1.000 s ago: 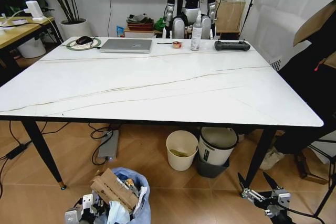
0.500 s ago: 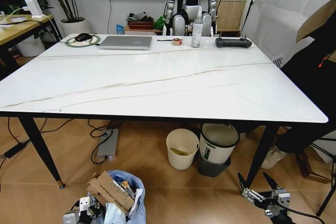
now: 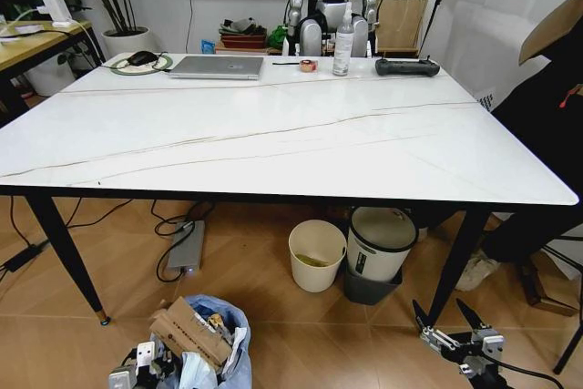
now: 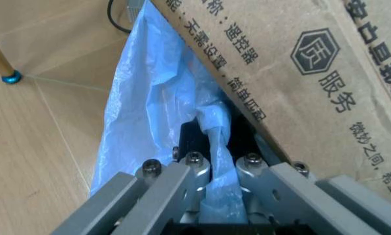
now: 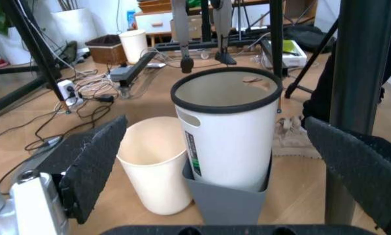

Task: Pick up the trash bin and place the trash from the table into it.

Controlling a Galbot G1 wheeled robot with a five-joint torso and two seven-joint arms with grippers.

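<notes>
Left gripper [image 4: 218, 183] pinches the trash bin's [image 3: 223, 334] blue bag rim; right gripper [image 3: 448, 321] hangs spread wide.

Legible print appears on the brown cardboard piece [image 4: 300, 73] standing in the trash bin [image 4: 150, 112], seen in the left wrist view. It carries dark Chinese characters in rows, including "服务" in large type and "遥控器" in smaller type, beside a hexagonal logo enclosing the character "质". Some other characters on the same cardboard are cut off or too slanted to read. The grey-and-white bin [image 5: 225, 142] bears a green label with illegible print.
</notes>
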